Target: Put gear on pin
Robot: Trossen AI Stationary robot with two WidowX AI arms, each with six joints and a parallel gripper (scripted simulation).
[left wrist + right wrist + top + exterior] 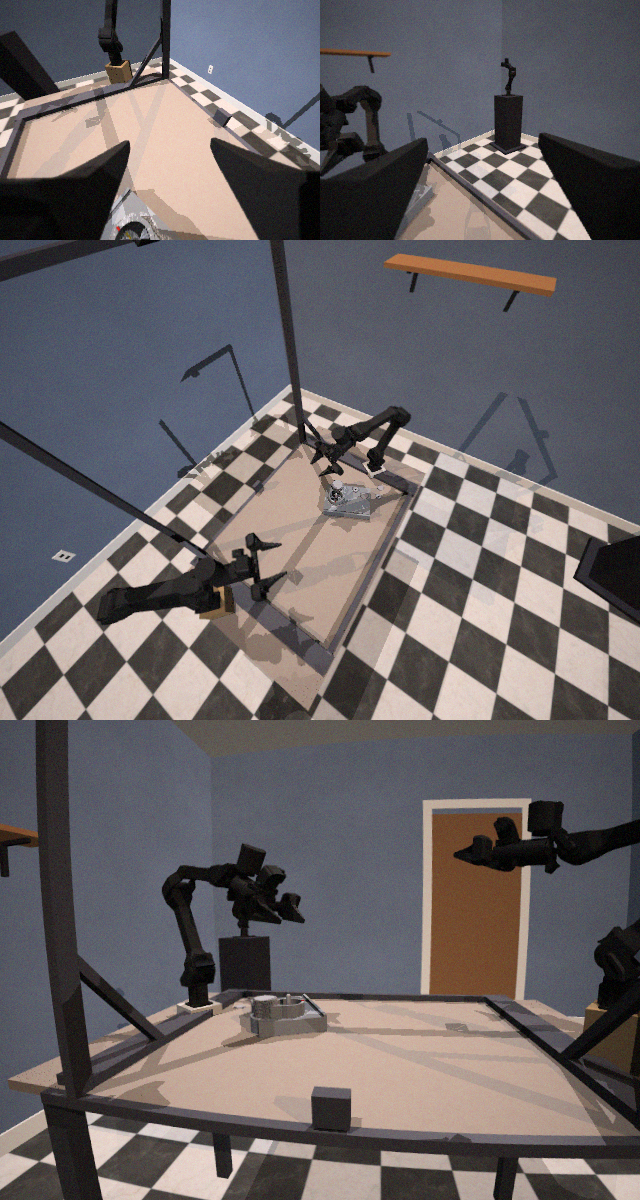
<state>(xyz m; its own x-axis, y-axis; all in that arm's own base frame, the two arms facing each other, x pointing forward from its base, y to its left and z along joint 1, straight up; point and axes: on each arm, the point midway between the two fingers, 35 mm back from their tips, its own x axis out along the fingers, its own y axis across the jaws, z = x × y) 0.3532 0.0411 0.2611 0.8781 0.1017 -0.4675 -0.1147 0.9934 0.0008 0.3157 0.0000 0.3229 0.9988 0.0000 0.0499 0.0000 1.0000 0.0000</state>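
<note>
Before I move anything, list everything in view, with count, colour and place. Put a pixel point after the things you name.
gear housing [356,509] [292,1026]: one, grey, on the table near the left arm's base
table [268,488] [392,1092]: one, tan top, dark rails
small block [331,1108] [222,117]: one, dark grey, at the table edge
shelf [470,274]: one, orange, on the wall
door [475,906]: one, brown, far wall
pedestal [244,962] [508,120]: one, dark, beyond the table
left claw [321,468] [293,921] [169,143]: black, open
right claw [283,558] [454,854] [483,140]: black, open
</note>
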